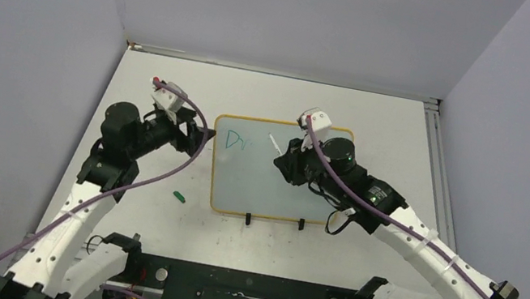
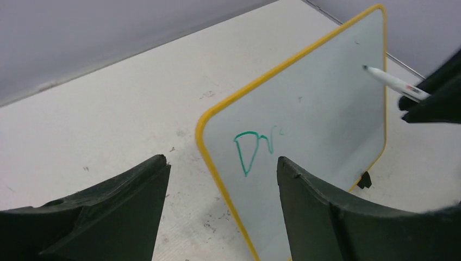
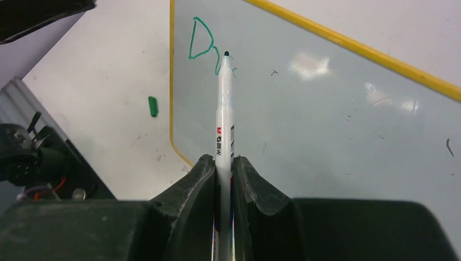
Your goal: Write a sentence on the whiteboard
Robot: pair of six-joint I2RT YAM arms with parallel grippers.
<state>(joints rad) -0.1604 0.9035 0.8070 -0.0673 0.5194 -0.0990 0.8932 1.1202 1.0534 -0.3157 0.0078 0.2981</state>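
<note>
Green "Dr" of the sentence marks the whiteboard upper left; right tool pinches a white marker, tip in the air right of those letters; left tool gapes wide at its left edge.

Fixed overhead view down onto the table; both wrist views close on the whiteboard.

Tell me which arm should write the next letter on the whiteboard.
Right. The right fingers are shut on the marker, whose tip is in the air right of the green "Dr" on the whiteboard. The left fingers stand open and empty beside the board's left edge.
</note>
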